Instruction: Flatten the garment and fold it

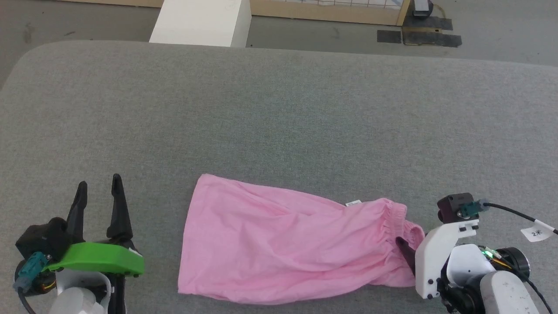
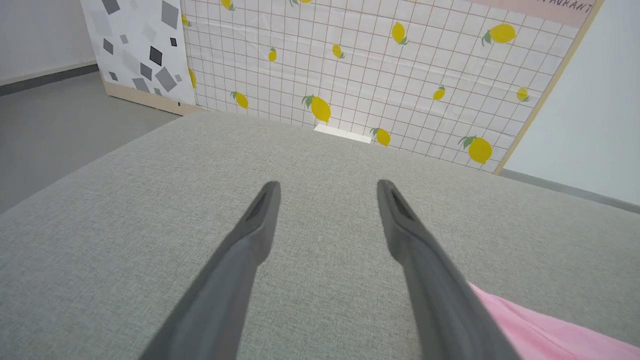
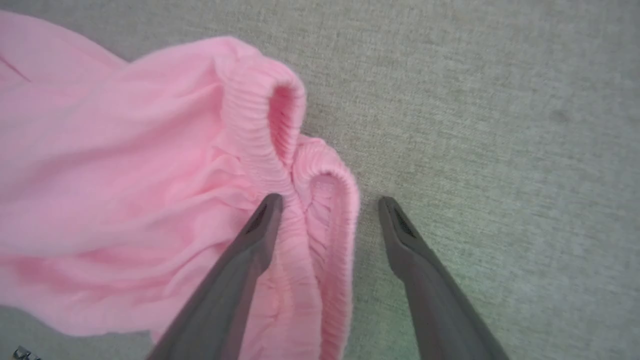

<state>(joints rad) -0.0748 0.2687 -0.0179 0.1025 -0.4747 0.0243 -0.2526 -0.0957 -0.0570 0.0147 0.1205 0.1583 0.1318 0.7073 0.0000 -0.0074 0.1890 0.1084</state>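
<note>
The right gripper (image 3: 329,199) stands with its fingers spread wide at the gathered elastic band (image 3: 280,125) of the wrinkled pink garment (image 1: 279,244), one finger over the cloth and the other over the bare grey padded surface (image 1: 279,109). The left gripper (image 1: 99,180), spread wide and empty, hovers beside the garment's opposite end, the cloth lying to its right.

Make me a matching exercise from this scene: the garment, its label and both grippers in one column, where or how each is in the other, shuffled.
1. garment
2. white label
3. left gripper
4. right gripper

A. open, gathered band edge between its fingers
B. wrinkled, lying on the grey surface
C. open, clear of the pink cloth, to its left
D. at the gathered band's far side

Pairs: 1-B, 2-D, 3-C, 4-A
</note>
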